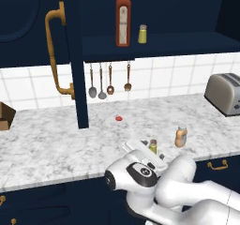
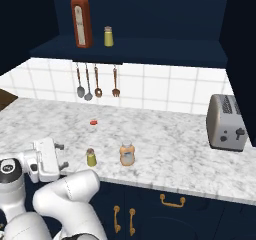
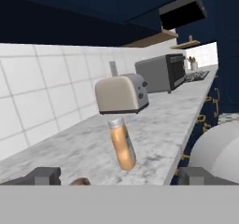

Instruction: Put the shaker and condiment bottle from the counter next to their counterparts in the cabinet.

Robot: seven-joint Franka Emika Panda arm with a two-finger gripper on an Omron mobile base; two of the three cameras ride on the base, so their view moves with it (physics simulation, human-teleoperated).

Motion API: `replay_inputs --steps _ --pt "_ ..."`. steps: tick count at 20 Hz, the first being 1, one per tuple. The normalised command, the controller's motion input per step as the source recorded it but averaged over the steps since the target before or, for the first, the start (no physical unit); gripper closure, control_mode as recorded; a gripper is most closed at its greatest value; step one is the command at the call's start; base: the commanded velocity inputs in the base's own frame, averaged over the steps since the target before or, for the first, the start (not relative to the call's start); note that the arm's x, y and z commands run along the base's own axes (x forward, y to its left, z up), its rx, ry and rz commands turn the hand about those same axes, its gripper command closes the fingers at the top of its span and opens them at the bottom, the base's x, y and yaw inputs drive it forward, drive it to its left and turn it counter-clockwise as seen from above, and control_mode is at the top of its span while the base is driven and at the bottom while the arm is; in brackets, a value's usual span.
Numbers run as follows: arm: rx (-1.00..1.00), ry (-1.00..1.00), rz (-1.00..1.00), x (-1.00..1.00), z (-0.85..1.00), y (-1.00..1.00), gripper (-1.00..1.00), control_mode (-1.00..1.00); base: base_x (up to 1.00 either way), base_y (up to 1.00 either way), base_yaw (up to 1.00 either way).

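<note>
Gripper (image 3: pixel 116 176) spread wide, holding nothing, low at the worktop (image 2: pixel 165 134) edge. I see the shaker (image 2: pixel 91 157) just ahead between its fingers, upright; the condiment bottle (image 2: pixel 127 154) stands beyond it. I judge a short level advance closes on the shaker.

You see a white-and-grey marbled counter (image 2: pixel 165 134), an olive-yellow shaker (image 2: pixel 91 157) with a grey cap, a peach-orange condiment bottle (image 2: pixel 127 154), a red bottle (image 2: pixel 81 20) capped green, a navy cabinet (image 1: pixel 164 46) and a brass handle (image 1: pixel 55 50).
</note>
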Motion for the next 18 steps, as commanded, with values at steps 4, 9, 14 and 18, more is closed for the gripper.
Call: replay_inputs --steps 4,9,14,18 --pt "0.07 0.00 -0.05 0.14 -0.01 -0.38 -1.00 -1.00 0.00 0.00 0.00" --pt "0.02 0.00 -0.03 0.20 -0.12 -0.37 -1.00 -1.00 0.00 0.00 0.00" --pt "0.00 0.03 -0.01 0.29 -0.25 -0.33 -1.00 -1.00 0.00 0.00 0.00" --pt "0.00 0.05 0.00 0.29 -0.31 -0.35 -1.00 -1.00 0.00 0.00 0.00"
